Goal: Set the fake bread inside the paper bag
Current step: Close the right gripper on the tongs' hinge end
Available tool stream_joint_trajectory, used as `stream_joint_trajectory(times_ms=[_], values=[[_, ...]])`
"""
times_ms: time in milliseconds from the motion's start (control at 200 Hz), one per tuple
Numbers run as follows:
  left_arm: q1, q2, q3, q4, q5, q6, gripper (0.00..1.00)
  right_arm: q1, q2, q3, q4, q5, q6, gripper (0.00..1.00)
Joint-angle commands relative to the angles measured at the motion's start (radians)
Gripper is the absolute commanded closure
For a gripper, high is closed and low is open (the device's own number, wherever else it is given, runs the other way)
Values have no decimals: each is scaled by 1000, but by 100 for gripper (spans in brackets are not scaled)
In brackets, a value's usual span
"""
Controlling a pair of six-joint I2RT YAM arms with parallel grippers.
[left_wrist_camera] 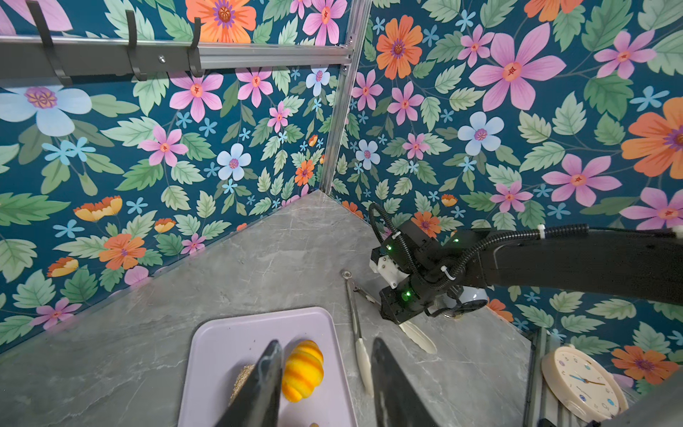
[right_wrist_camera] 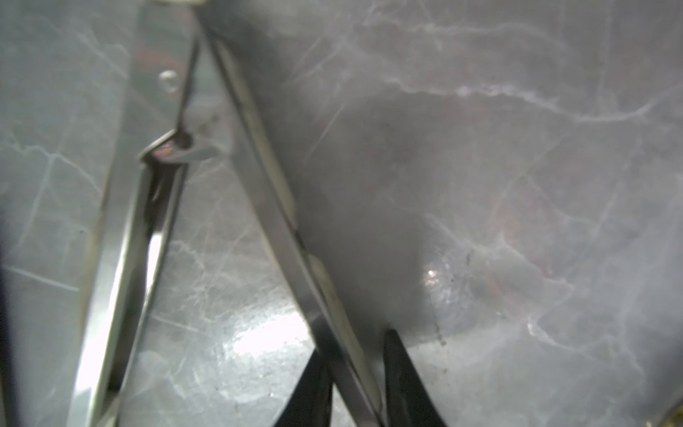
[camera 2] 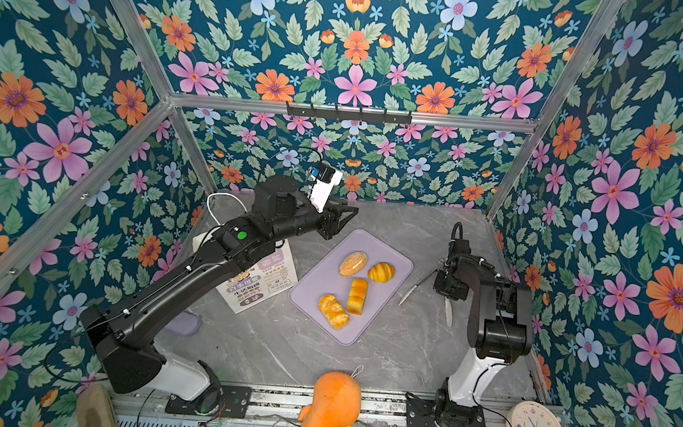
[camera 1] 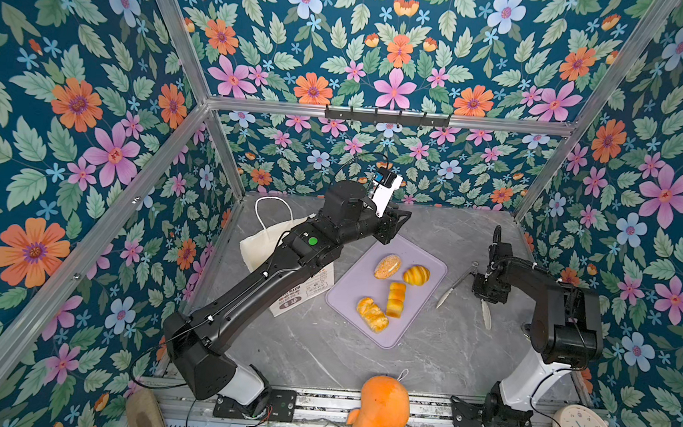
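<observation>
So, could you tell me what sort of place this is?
Probably a staged robot test cell: an aluminium frame holds floral wallpaper panels, and the left arm and right arm stand on a rail.

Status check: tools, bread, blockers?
Left tool open, empty, raised near lilac tray. Right tool astride one arm of tongs, clamp unconfirmed. All four fake bread on tray. Paper bag partly under left arm.

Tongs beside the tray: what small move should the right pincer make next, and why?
Probably finish closing on the tongs and lift slightly: the right pincer straddles one of their arms, and all the fake bread lies untouched on the tray.
</observation>
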Motion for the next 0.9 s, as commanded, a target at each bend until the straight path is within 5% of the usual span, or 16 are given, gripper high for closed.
stream_joint_trajectory(times_ms=[0,480,675,895], values=[[-2,9,14,7,26,-18,59,2,-27,-7,-20,-26,-3,78],[-1,7,10,2,37,-36,57,2,-286,-111,94,-17,-30,82],[-2,9,7,3,35,-40,56,0,-189,-61,28,1,-2,78],[0,7,1,-10,31,-36,56,-17,-59,-9,-38,-35,30,60]])
